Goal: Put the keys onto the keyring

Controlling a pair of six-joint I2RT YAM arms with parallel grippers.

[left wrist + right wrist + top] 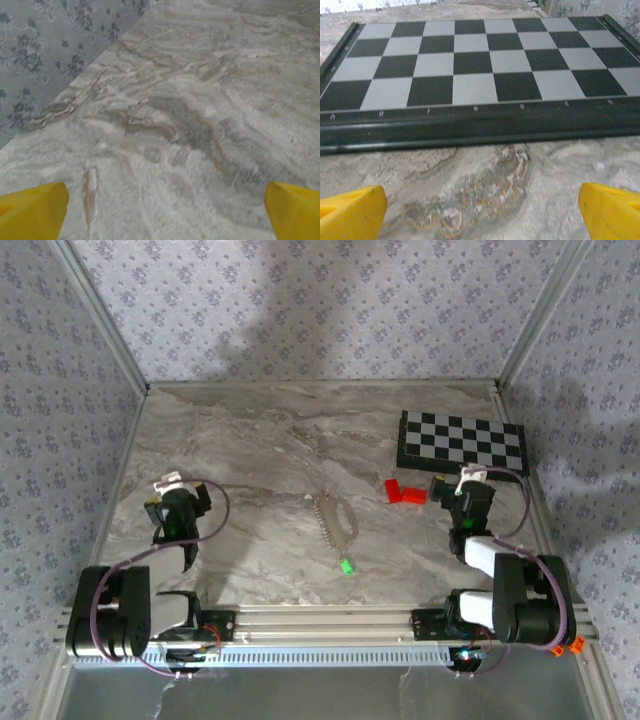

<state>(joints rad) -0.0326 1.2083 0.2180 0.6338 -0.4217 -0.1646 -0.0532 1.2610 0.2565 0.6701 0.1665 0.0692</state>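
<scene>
We are looking down on a marble-patterned desk (250, 440), where the green key (346, 565) is lying close to the near edge, about midway along it. It is sitting just beside the near end of the keyring (332, 515), and we are unable to tell whether the two are touching. The keyring, a thin silvery loop, is stretching from the middle of the desk toward that near edge. The left end effector (178, 510) is hanging near the left edge, well apart from both. Its jaws are standing wide open and gripping nothing, and bare desk is showing between its yellow fingertips (32, 212). The right end effector (468, 502) is hanging near the right edge, likewise spread wide and empty. Its yellow fingertips (610, 210) are pointing at the near rim of a black-and-white chequered board (470, 65) lying toward the far right corner. Two red pieces (405, 491) are lying between the keyring and the right end effector.
</scene>
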